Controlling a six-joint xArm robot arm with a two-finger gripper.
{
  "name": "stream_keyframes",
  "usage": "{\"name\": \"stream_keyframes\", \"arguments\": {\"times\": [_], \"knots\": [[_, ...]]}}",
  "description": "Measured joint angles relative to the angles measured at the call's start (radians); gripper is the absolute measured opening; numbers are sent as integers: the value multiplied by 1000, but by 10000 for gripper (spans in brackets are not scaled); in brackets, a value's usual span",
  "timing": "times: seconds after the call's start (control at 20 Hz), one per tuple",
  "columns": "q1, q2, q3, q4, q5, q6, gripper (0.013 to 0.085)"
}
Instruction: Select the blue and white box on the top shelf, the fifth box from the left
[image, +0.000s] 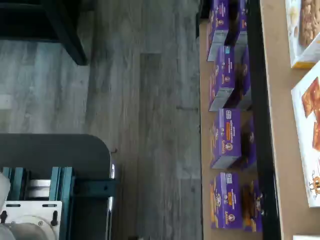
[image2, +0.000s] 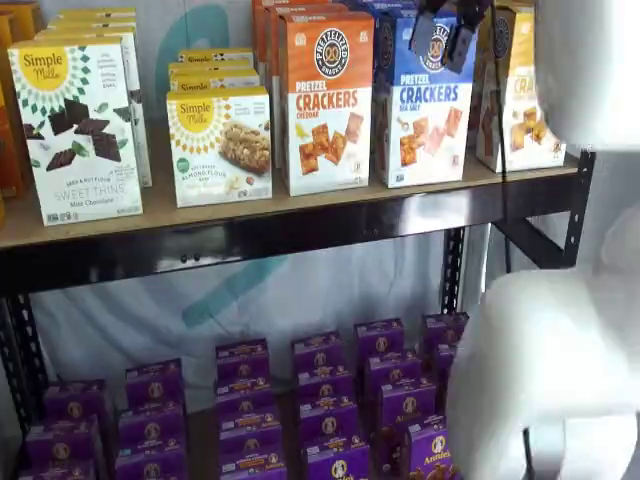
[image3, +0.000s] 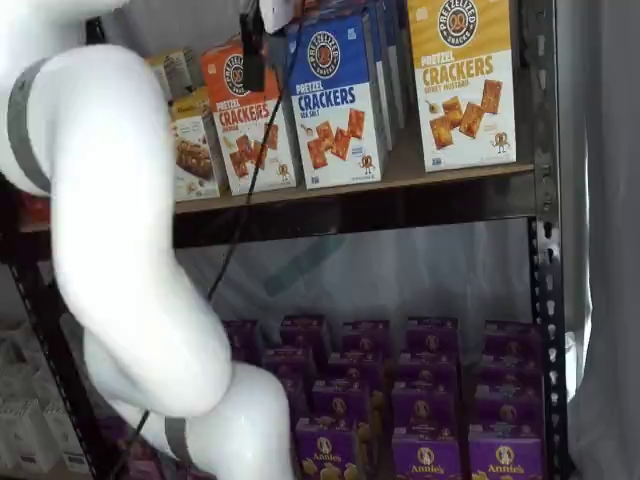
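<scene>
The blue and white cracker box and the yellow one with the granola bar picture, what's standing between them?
In both shelf views, an orange-topped Cheddar cracker box stands between the blue and white box and the almond bar box.

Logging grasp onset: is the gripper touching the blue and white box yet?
Cannot tell: in one shelf view the gripper overlaps the blue and white box, in the other the orange box, but neither shows contact or gap.

Floor: grey wood-look planks (image: 145, 125).
Lower level: small purple boxes (image: 225, 137) in a row.
Upper board: tan wooden shelf (image: 282, 150), black front rail (image: 260, 125).
</scene>
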Motion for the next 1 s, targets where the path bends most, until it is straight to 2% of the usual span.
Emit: {"name": "stream_keyframes", "arguments": {"times": [0.15,0.3,0.4,0.6,0.75,0.85,1.0], "knots": [[40,-30,38,-71,-41,5,850],[48,-51,73,-83,-62,5,850],[44,-60,87,-74,-69,4,850],[4,-56,76,-8,-61,-5,850],[-42,-44,45,64,-58,-11,850],[-76,-49,38,121,-89,-13,850],[-98,-57,38,160,-143,-13,850]]}}
